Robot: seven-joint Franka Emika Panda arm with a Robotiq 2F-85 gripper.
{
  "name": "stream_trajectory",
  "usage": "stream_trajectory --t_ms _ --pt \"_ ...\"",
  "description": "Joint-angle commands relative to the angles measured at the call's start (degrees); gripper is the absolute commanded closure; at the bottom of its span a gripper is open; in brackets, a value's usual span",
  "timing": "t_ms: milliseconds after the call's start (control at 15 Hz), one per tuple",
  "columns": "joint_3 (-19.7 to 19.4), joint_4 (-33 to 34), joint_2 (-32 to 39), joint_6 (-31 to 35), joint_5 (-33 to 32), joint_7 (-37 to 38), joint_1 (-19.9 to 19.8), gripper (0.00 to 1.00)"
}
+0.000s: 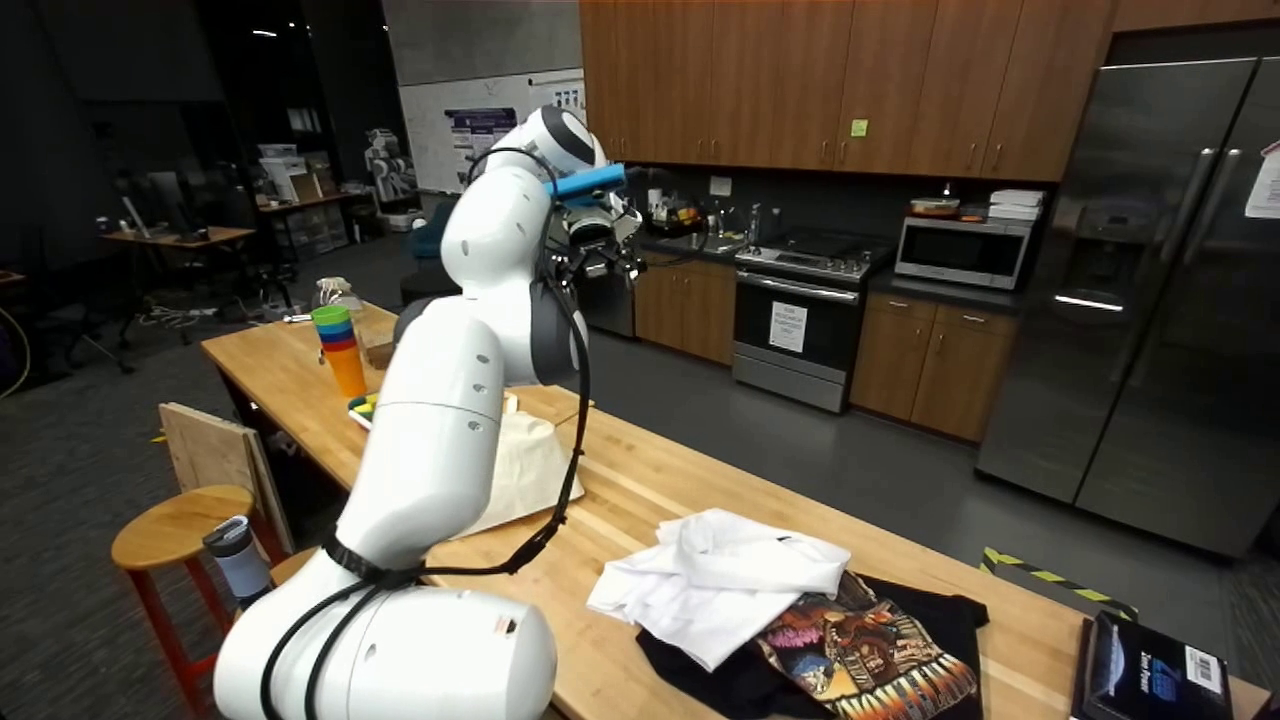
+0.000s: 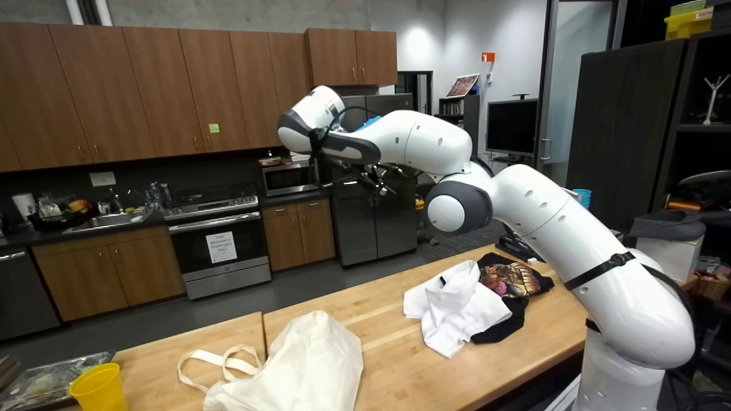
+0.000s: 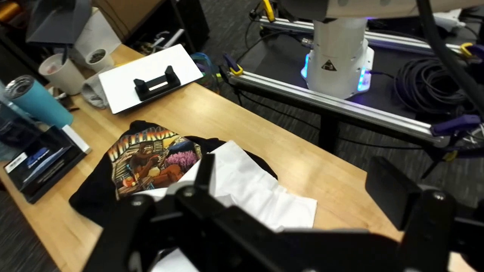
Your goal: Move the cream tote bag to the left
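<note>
At the left of the wooden table (image 2: pixel 400 377) stands a stack of coloured cups (image 1: pixel 340 350), seen in an exterior view; a yellow cup (image 2: pixel 101 391) shows at the lower left in an exterior view. To the right of the yellow cup lies the cream tote bag (image 2: pixel 314 365), across a seam in the tabletop, its cloth handles (image 2: pixel 211 357) reaching left and its base facing right, toward a white cloth (image 2: pixel 457 302). Its long axis, from handles to base, runs roughly along the table's length. In an exterior view the robot arm (image 1: pixel 430 450) hides part of the bag. Next, the gripper (image 3: pixel 298 181) hangs well above table height and well apart from the bag, which in both exterior views lies below it and to its left. In the wrist view its fingers (image 3: pixel 389 192) stand wide apart and hold nothing, the white cloth showing beyond the gap. That cloth lies crumpled over part of a black cloth (image 1: pixel 865 650) with a colourful print; all three views show the pair. Only the wrist view shows a white board (image 3: pixel 151 68) with a black handle (image 3: pixel 157 87), at the table's edge.
</note>
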Motion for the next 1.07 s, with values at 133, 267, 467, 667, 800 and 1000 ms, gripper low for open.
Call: stream_trajectory --t_ms 133,267,467,667,800,1000 --pt "-0.12 2.94 1.12 -0.17 8.26 11.2 -4.6 0.0" --pt "-0.1 -0.18 -0.91 1.64 11.29 16.11 -5.69 0.0" --pt "-0.18 0.29 -0.61 1.61 11.35 17.02 -5.03 0.0" --pt "0.52 8.02 4.01 3.03 15.63 22.77 -7.19 0.0" --pt "1.95 3.59 2.38 8.07 23.37 31.54 -9.4 0.0" --pt "4.01 3.4 3.12 14.35 33.66 41.9 -12.05 0.0"
